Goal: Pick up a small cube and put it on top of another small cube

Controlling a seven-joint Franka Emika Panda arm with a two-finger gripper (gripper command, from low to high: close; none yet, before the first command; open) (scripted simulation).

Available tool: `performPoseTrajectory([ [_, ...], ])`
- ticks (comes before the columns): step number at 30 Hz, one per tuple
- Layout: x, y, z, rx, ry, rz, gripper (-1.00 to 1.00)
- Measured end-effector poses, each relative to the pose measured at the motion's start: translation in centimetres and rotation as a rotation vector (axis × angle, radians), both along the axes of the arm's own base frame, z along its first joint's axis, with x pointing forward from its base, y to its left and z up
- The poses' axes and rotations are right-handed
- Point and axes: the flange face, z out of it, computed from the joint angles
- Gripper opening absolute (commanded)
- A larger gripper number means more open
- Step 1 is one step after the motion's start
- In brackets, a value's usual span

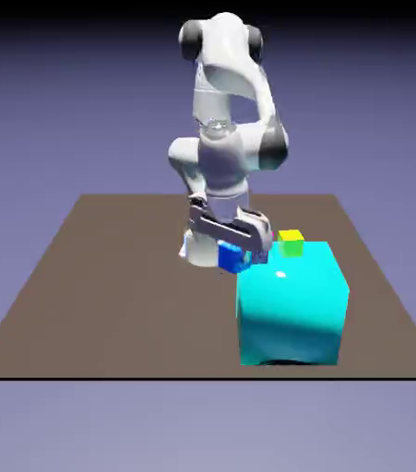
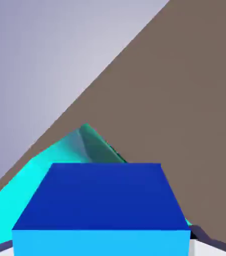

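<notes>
Hand view | fingers [image 2: 102, 247] grasping small cube [image 2: 102, 200] | beside cyan block [image 1: 292, 304]

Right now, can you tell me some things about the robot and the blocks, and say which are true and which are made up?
1. The gripper holds the small blue cube. True; in the hand view the cube fills the space between the fingers.
2. The big cyan block is smaller than the blue cube. False; it is far bigger.
3. A yellow-green cube shows behind the cyan block's top. True.
4. The blue cube sits on the yellow-green cube. False; it is in the gripper, to the exterior view's left of it.
5. The table is green. False; it is brown.
</notes>
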Motion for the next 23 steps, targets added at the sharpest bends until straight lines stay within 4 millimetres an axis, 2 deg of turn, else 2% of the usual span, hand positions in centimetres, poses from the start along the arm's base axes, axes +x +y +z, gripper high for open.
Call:
performPoseTrajectory([
  [10, -6.4, 5.5, 3.7, 0.117, 0.092, -0.451, -1.00],
  [12, -7.9, 6.6, 5.6, 0.096, 0.097, -0.449, -1.00],
  [14, -8.2, 6.8, 6.1, 0.087, 0.095, -0.441, -1.00],
  [18, -8.6, 7.8, -0.1, 0.088, 0.096, -0.440, -1.00],
  [19, -8.7, 7.9, -0.8, 0.087, 0.095, -0.441, 1.00],
  [21, -8.7, 7.9, -0.8, 0.086, 0.096, -0.440, 1.00],
  [23, -8.3, 7.5, 2.2, 0.088, 0.097, -0.440, 1.00],
])
